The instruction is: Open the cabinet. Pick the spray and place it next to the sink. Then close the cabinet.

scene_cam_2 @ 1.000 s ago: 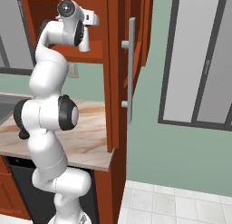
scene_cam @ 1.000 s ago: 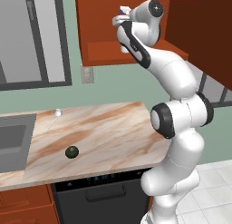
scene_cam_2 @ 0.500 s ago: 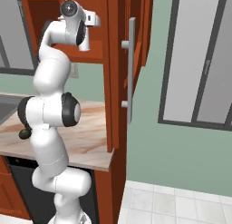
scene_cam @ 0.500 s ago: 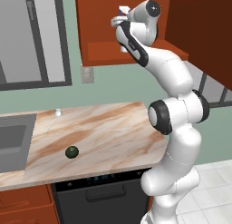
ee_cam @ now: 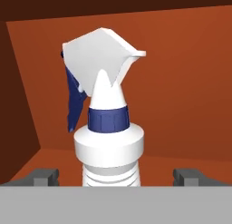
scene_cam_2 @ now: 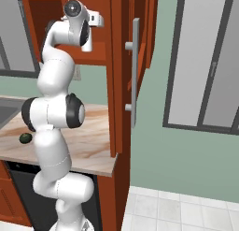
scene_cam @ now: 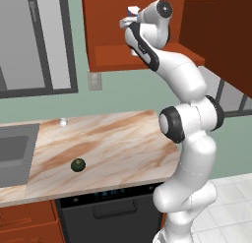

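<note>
**Inside the open cabinet, gripper around the spray**

Upright on the cabinet (scene_cam_2: 119, 85) shelf stands the spray (ee_cam: 108, 128), between the spread fingers (ee_cam: 45, 177) of the gripper (ee_cam: 115, 177), untouched. Below, a green ball (scene_cam: 78, 164) lies on the surface (scene_cam: 123, 143) near the sink (scene_cam: 15, 153).

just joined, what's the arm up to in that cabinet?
The cabinet door is already swung open, and the arm has reached up inside it for the spray bottle. In the hand view the bottle stands upright between the two fingertips of the gripper, whose jaws are wide open and not touching it, so nothing is grasped yet. The sink sits at the far left of the counter, where a small dark green ball also lies. Placing the bottle and closing the door are not yet done.
</note>
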Controlling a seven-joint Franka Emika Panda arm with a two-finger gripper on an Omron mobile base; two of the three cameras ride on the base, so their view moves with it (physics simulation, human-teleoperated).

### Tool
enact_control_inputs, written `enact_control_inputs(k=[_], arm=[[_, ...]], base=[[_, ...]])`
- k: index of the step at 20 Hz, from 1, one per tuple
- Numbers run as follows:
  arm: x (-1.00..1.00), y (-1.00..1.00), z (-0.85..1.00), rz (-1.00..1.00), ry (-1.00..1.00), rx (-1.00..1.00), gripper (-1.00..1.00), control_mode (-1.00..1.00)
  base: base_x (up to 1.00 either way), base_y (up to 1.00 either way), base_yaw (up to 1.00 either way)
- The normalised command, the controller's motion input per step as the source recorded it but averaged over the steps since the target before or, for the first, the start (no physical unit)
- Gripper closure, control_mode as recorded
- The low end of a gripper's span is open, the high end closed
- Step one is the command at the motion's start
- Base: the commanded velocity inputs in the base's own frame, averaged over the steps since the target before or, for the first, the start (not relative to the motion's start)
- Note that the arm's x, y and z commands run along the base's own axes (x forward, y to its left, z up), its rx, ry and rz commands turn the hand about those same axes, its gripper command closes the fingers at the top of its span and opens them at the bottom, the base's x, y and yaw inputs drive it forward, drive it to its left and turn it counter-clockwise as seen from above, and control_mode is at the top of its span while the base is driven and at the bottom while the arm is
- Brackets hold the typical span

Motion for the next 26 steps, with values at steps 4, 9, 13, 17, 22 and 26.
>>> enact_control_inputs(k=[4, 9, 13, 17, 22, 26], arm=[[0.0, 0.03, 0.0, 0.0, 0.0, 0.0, 1.0, -1.0], [0.0, 0.0, 0.0, 0.0, 0.0, 0.0, 1.0, -1.0], [-0.02, 0.0, -0.01, 0.0, 0.02, 0.0, 1.0, -1.0], [-0.18, 0.0, -0.02, 0.0, 0.0, 0.0, 1.0, -1.0], [-0.32, -0.01, -0.05, 0.0, 0.0, 0.0, 1.0, -1.0], [-0.39, -0.04, -0.08, 0.0, 0.0, 0.0, 1.0, -1.0]], base=[[0.0, 0.0, 0.0], [0.0, 0.0, 0.0], [0.0, 0.0, 0.0], [0.0, 0.0, 0.0], [0.0, 0.0, 0.0], [0.0, 0.0, 0.0]])
